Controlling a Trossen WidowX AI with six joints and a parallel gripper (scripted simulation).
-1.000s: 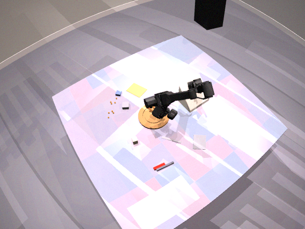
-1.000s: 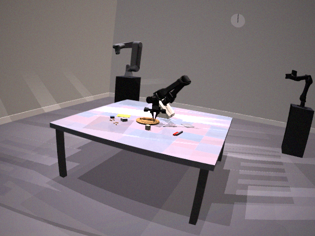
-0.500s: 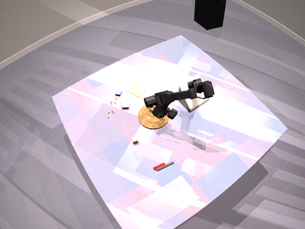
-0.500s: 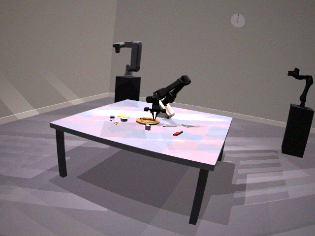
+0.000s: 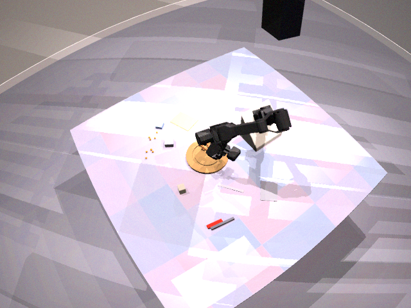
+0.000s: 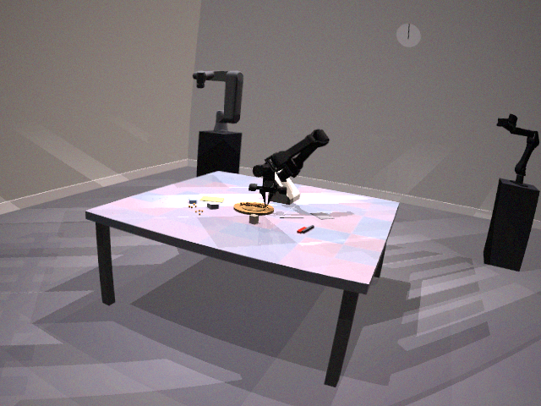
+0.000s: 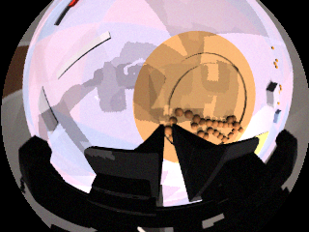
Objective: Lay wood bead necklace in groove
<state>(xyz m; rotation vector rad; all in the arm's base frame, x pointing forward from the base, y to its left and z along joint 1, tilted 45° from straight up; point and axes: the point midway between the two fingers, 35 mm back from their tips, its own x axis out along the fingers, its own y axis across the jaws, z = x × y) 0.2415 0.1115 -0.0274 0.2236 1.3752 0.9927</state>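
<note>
The round wooden bead board (image 5: pixel 198 166) (image 6: pixel 239 211) (image 7: pixel 195 44) lies flat, with a thin ring groove line showing. The brown bead necklace (image 5: pixel 203 145) (image 6: pixel 249 204) (image 7: pixel 212 124) lies bunched in doubled, wavy strands over one side of the board, across the ring line rather than around it. My gripper (image 6: pixel 265 204) (image 7: pixel 168 128) points down at the board, its fingertips close together on a bead at the near end of the bunch. It is shut on the necklace. The fingers hide part of the strand in the wrist view, and the arm hides the fingertips in the top view.
A beige cube (image 5: pixel 181 189) (image 6: pixel 254 219) stands near the board. A dark-sided block (image 5: pixel 169 144) (image 6: pixel 212 205), blue block (image 5: pixel 159 126), yellow sheet (image 5: pixel 183 121) and several loose orange beads (image 5: pixel 151 149) lie beyond its other side. A red and a grey stick (image 5: pixel 222 223) lie farther off.
</note>
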